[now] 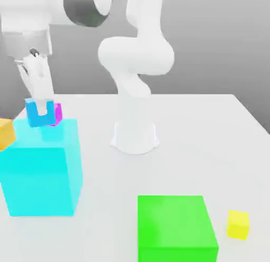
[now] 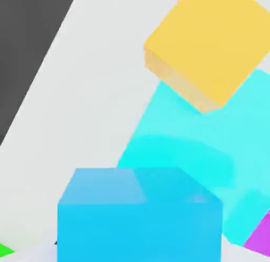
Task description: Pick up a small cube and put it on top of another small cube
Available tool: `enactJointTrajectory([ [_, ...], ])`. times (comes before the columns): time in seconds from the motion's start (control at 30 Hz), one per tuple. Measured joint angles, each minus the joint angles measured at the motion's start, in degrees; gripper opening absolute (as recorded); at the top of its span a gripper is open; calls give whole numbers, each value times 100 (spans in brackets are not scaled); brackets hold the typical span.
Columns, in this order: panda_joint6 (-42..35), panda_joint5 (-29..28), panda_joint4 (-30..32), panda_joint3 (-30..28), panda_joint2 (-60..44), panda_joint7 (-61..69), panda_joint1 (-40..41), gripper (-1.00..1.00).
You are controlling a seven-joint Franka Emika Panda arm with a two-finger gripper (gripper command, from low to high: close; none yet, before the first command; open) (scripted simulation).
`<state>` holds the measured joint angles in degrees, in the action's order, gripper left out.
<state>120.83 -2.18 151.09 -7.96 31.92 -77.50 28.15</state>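
The claw (image 1: 41,109) pinches the small blue cube (image 1: 40,114) above the cyan block (image 1: 42,171), just beside the magenta-purple cube (image 1: 56,114), at the exterior view's left.

The small blue cube (image 1: 39,114) hangs upright above the table, held off its surface. The small magenta-purple cube (image 1: 57,113) sits just beside it, partly hidden.
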Motion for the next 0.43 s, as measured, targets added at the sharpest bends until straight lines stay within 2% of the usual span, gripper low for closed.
enactJointTrajectory([
  [0.17, -892, -283, 151, 2, 921, -286, 531, -100],
  [0.3, -253, -368, 701, -51, 814, -332, 659, -100],
  [0.33, -89, -377, 817, -58, 765, -331, 673, 100],
  [0.43, -89, -376, 817, -58, 765, -331, 673, 100],
])
